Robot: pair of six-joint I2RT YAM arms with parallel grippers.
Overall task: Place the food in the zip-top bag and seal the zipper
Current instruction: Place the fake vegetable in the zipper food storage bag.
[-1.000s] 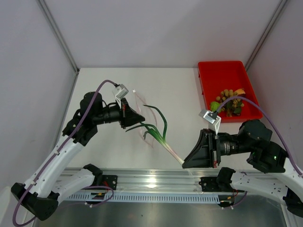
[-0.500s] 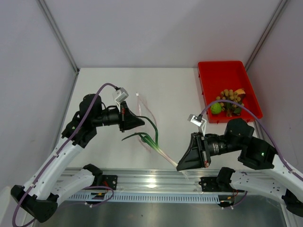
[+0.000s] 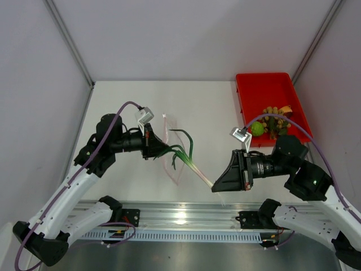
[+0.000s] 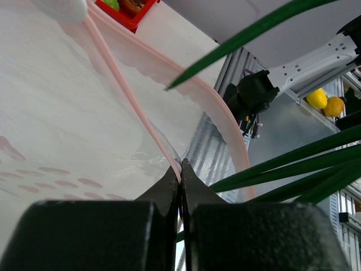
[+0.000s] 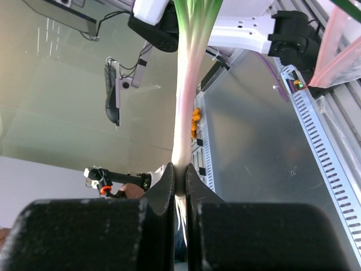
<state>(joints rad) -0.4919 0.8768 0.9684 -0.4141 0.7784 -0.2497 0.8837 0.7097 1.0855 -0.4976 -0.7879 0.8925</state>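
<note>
My left gripper (image 3: 156,143) is shut on the pinkish zipper strip (image 4: 132,104) of the clear zip-top bag (image 3: 172,161), which hangs open above the table. My right gripper (image 3: 214,187) is shut on the white root end of the green onion (image 3: 192,164), seen as a pale stalk (image 5: 186,107) in the right wrist view. Its green leaves (image 3: 177,149) lie across the bag's mouth beside my left fingers, and show in the left wrist view (image 4: 293,164). A bunch of small tan fruits (image 3: 276,121) and a small green fruit (image 3: 257,129) lie in the red tray (image 3: 271,84). The dark purplish-red piece is not visible.
The red tray stands at the back right of the white table. A metal rail (image 3: 180,217) runs along the near edge between the arm bases. Grey walls close the table on the left, right and back.
My right gripper has carried the onion down and left, pushing its leaves toward the bag's mouth. My left gripper has shifted slightly with the bag.
</note>
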